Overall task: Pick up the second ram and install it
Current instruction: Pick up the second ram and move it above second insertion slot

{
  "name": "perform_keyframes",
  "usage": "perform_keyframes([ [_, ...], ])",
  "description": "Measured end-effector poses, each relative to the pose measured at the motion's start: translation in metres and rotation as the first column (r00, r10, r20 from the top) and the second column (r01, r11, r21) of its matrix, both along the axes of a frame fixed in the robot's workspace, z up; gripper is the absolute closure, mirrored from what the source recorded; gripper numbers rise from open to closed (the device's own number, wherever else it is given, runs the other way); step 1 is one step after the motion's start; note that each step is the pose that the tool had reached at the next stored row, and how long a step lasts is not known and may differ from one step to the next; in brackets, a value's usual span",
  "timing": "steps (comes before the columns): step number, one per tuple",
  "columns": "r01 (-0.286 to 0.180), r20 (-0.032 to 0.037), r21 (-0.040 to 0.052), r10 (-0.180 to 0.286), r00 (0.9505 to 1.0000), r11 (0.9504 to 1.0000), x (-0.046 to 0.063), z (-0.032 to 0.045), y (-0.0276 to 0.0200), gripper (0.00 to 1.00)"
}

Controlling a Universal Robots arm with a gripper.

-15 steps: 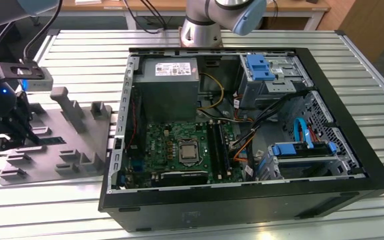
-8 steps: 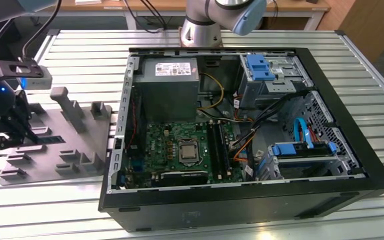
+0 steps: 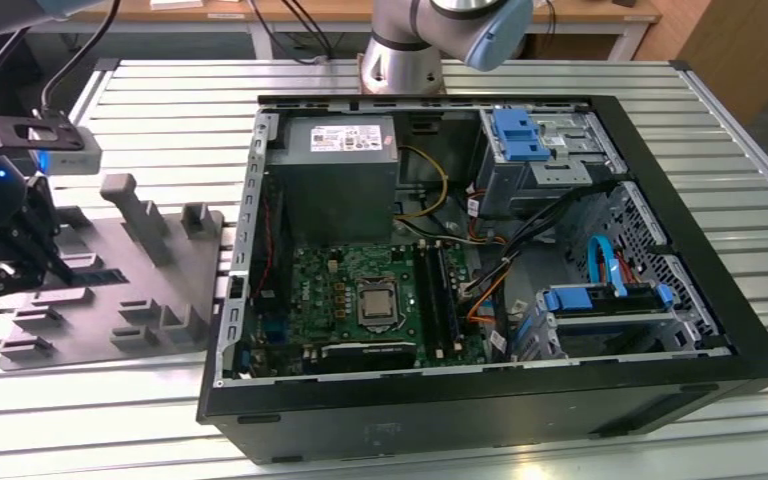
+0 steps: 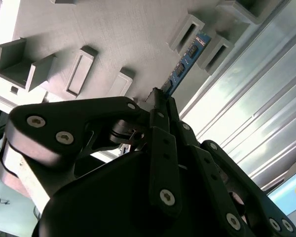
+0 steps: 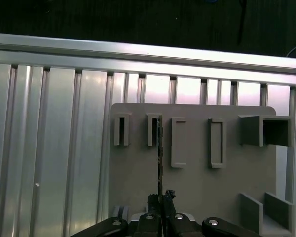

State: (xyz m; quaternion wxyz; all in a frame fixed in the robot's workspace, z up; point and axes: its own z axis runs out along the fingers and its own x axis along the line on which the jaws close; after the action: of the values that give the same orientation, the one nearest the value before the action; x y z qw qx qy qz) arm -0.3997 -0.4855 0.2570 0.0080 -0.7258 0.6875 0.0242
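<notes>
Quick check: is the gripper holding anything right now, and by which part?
Yes: the fingers look shut on the second ram, pinching the end nearest the wrist. Its far end is in the air above the grey holder plate.

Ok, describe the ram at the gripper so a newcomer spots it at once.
Find the grey holder plate at the exterior view's left of the open computer case. The second ram is held on edge in the air above it, one end pinched in the gripper. It is the only thin, chip-studded board there; its neighbours are plain grey plastic.
</notes>
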Motion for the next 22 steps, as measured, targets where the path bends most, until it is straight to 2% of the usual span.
perform_keyframes([
  [22,0.0,0.0,0.0,0.0,1.0,1.0,0.0,0.0209,0.0,0.86],
])
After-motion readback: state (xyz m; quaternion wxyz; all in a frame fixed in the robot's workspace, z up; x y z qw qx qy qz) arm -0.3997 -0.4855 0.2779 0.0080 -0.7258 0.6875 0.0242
